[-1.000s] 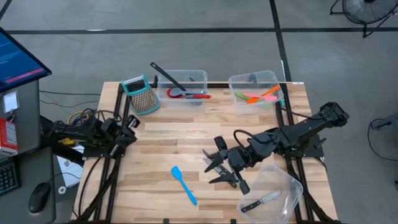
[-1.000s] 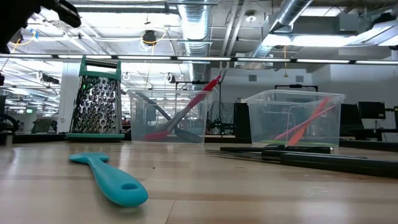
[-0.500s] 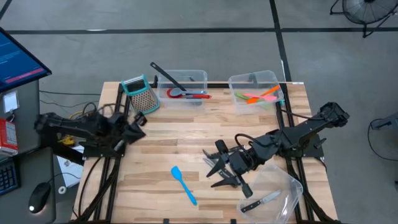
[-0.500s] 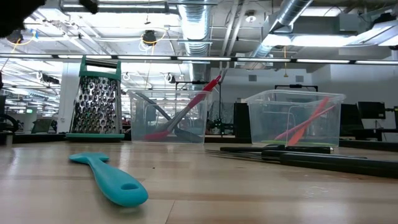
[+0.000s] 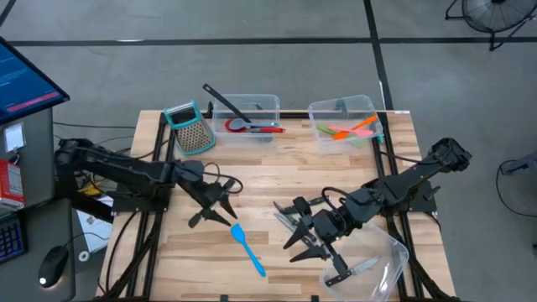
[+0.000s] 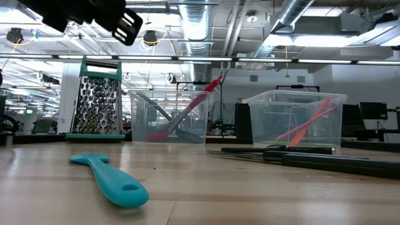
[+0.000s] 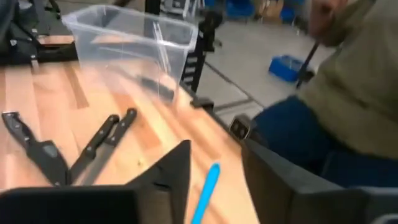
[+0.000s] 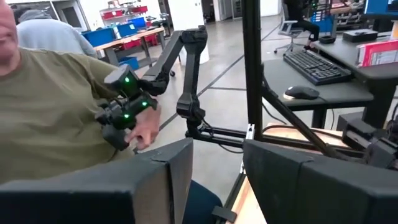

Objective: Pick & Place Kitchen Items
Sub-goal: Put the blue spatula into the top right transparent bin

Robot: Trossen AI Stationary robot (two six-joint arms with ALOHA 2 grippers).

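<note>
Flat blue spatula (image 5: pixel 247 249), slim handle, diagonal on the table (image 5: pixel 252 180).

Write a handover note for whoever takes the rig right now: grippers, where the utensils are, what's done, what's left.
Left gripper: open, empty, above the blue spatula.
Right gripper: open, empty, over the loose knives.
Done: red spatula and black ladle in one back bin; orange and pink utensils in the other; one knife in the front bin.
Left: blue spatula, loose knives.
</note>
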